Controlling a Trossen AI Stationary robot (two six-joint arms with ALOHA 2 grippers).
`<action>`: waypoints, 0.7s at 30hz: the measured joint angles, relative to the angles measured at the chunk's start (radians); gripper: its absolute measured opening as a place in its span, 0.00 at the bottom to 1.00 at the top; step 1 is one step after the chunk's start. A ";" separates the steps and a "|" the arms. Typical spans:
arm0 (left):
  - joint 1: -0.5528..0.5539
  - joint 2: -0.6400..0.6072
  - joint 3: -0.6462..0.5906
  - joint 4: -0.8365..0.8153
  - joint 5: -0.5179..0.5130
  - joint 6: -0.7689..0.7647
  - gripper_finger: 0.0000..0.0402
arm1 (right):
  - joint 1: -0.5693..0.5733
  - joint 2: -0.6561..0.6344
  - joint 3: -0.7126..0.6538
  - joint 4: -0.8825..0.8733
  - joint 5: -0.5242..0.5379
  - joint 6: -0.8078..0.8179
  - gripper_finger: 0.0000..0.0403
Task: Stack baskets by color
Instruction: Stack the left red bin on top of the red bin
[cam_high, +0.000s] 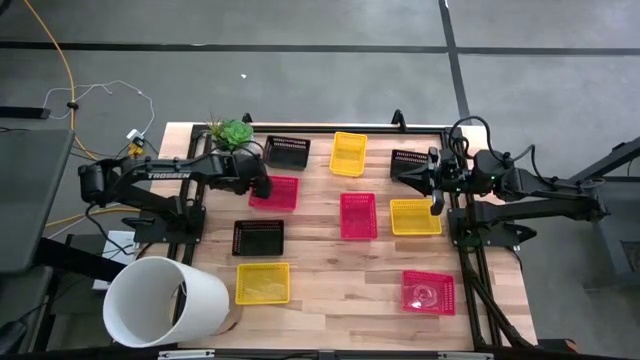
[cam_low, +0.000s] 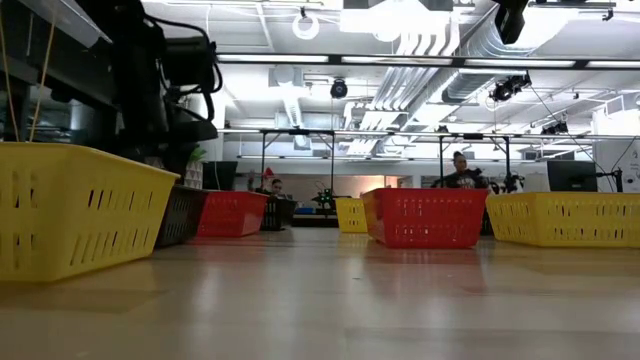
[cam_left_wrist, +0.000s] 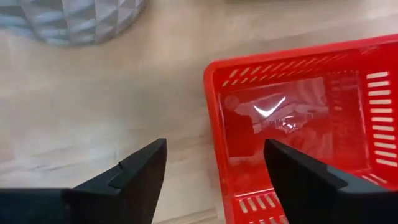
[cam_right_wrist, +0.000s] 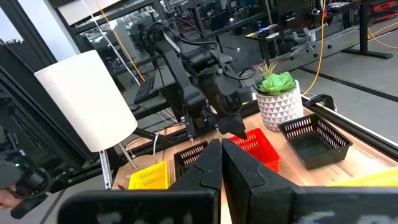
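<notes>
My left claw (cam_high: 263, 187) hung over one basket's (cam_high: 275, 193) edge — plant (cam_high: 234, 131) just behind, another basket (cam_high: 258, 237) nearer the front, the cylinder (cam_high: 165, 302) at the front-left corner.

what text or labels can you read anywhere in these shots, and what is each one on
"TROSSEN": white letters along the dark left arm, read in the high view.
Red plastic mesh basket under the open left gripper: a clear glossy patch on its floor, nothing readable on it.
Other baskets, white cylinder, pale faceted plant pot: no lettering visible.
Monitors in the room behind: too small to read.
</notes>
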 joint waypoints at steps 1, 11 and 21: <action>0.007 0.001 -0.007 0.003 0.007 0.000 0.59 | 0.000 0.000 0.000 0.000 0.000 -0.001 0.00; 0.030 0.001 -0.070 0.157 0.043 -0.011 0.23 | 0.000 0.000 0.000 0.000 0.037 -0.004 0.00; 0.030 0.000 -0.061 0.209 0.053 0.027 0.02 | 0.000 0.000 0.000 0.000 0.039 -0.003 0.00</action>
